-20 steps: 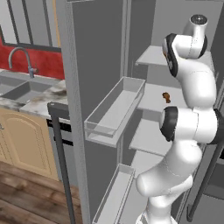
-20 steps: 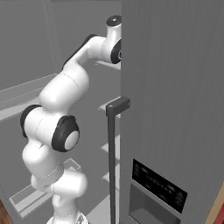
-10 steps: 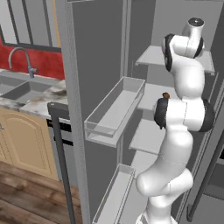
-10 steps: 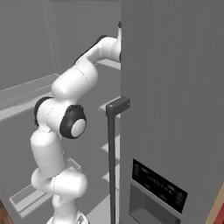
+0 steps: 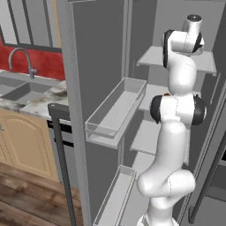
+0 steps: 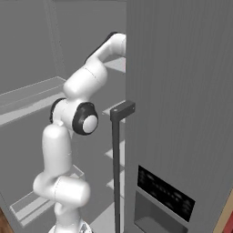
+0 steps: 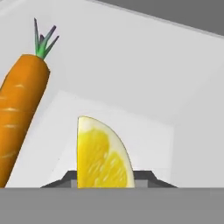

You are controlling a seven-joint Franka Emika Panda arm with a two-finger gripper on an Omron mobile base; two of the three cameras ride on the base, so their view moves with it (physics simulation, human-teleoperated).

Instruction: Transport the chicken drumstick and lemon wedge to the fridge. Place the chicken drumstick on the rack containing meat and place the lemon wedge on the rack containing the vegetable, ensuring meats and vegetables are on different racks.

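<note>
Yellow, wet-fleshed and light, the lemon wedge (image 7: 103,154) sits just ahead of the gripper (image 7: 105,177) jaws, likely slippery and best squeezed gently across its flat faces, with the carrot (image 7: 19,111) beyond on the fridge shelf (image 7: 144,131).

Hidden and cut-off parts

The gripper's (image 7: 105,181) tips were mostly covered by the lemon wedge (image 7: 103,155), whose base was hidden behind the grey gripper body. The carrot's (image 7: 19,109) lower end was cut by the left edge. The fridge door (image 6: 182,100) hid the arm's hand.
</note>
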